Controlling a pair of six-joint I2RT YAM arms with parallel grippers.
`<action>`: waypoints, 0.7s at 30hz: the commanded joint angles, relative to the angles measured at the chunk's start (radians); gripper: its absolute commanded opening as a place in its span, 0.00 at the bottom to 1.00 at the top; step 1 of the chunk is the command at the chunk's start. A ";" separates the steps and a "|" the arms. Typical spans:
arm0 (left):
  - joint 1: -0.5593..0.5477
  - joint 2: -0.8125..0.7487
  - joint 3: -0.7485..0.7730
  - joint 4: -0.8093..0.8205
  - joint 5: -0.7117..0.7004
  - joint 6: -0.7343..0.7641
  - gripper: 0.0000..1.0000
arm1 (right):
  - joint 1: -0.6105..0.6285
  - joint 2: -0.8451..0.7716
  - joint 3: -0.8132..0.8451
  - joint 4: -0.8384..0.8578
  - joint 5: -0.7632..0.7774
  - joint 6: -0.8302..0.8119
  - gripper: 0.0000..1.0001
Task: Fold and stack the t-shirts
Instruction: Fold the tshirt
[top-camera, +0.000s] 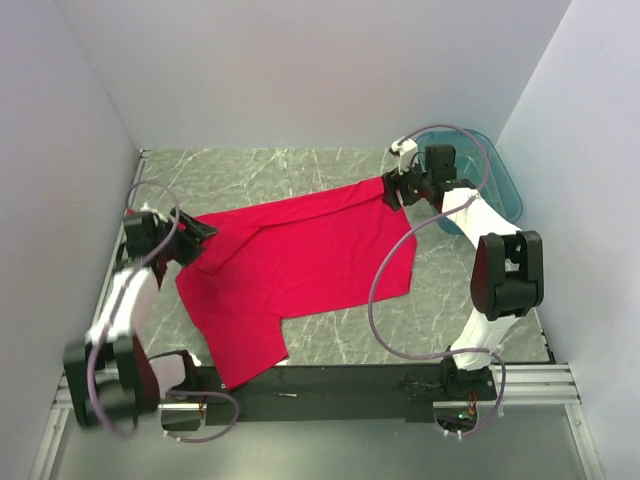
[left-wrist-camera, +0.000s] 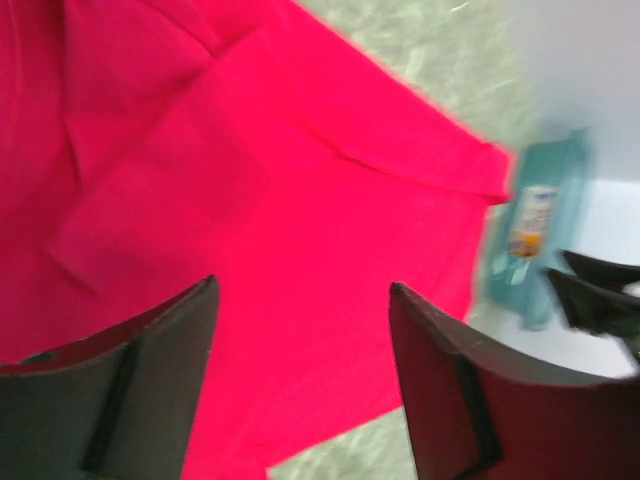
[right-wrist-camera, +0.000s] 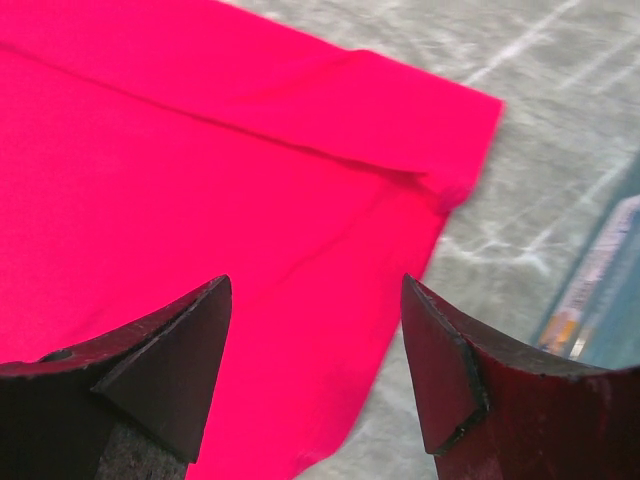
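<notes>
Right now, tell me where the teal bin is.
In the top view, the teal bin sits at the table's far right corner, just behind the right gripper, which is at the red t-shirt's far corner.

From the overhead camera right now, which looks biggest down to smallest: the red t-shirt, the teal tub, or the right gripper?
1. red t-shirt, by far the largest.
2. teal tub, though it is partly hidden.
3. right gripper, the smallest.
</notes>
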 joint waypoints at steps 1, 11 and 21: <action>0.004 0.200 0.148 -0.015 0.049 0.199 0.71 | -0.005 -0.071 -0.020 -0.030 -0.115 0.021 0.75; -0.043 0.566 0.434 -0.148 -0.005 0.409 0.60 | -0.007 -0.060 -0.016 -0.052 -0.175 0.040 0.75; -0.080 0.706 0.537 -0.203 -0.101 0.469 0.58 | -0.005 -0.034 -0.010 -0.064 -0.184 0.039 0.76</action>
